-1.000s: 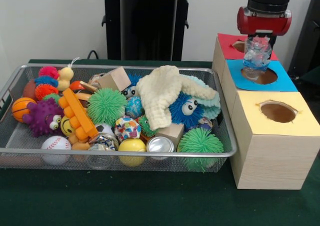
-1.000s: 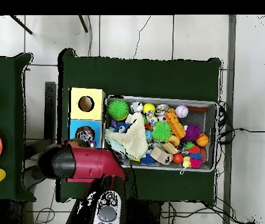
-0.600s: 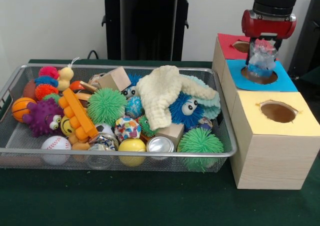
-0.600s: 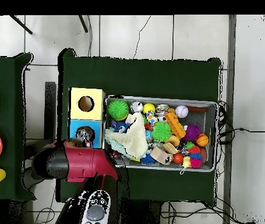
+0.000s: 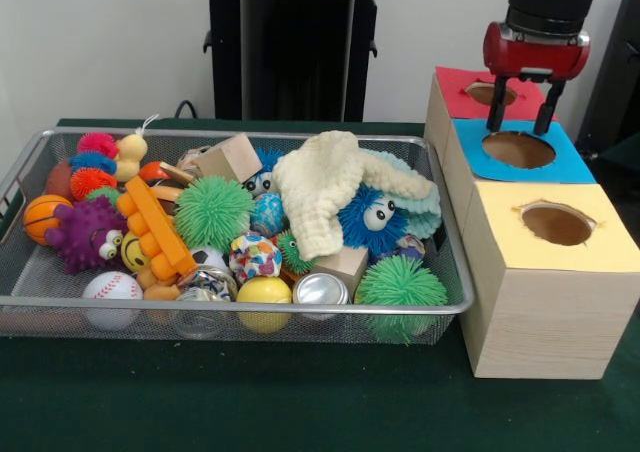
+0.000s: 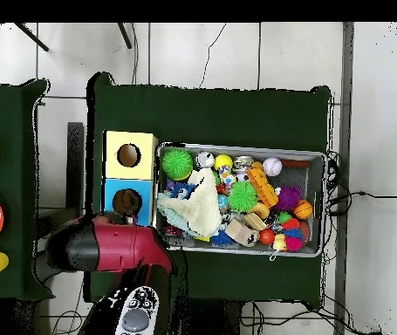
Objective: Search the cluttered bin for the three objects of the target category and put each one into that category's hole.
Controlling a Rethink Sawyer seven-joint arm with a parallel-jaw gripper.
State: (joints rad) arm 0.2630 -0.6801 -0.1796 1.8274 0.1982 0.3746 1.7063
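While the gripper (image 5: 520, 127) hangs empty with its two black fingers (image 5: 494, 112) spread apart just above the blue box's hole (image 5: 518, 149), nothing shows between them and the hole looks like a plain dark round opening. Three wooden boxes stand in a row beside the bin: a red-topped box (image 5: 468, 90) farthest back, the blue-topped box (image 5: 565, 157) in the middle and a yellow-topped box (image 5: 545, 287) nearest, each with a round hole cut in a flat coloured top over pale wood-grain sides.

Beside them, the wire mesh bin (image 5: 40, 287) is a shallow silver rectangle packed full. A soft cream knitted cloth (image 5: 320, 187) drapes over the middle, partly covering a fuzzy blue ball with googly eyes (image 5: 365, 217). Spiky green rubber balls sit at the centre (image 5: 212, 212) and at the front corner (image 5: 400, 284). Along the front wall lie a stitched white baseball (image 5: 112, 290), a smooth yellow ball (image 5: 264, 294) and a shiny metal can (image 5: 321, 290) on its side. A purple spiky creature (image 5: 88, 236), a small basketball (image 5: 42, 215), an orange bumpy plastic bar (image 5: 158, 227) and a wooden block (image 5: 232, 156) fill the rest.

From overhead, the red arm (image 6: 114, 247) reaches beside the blue box (image 6: 127, 201)
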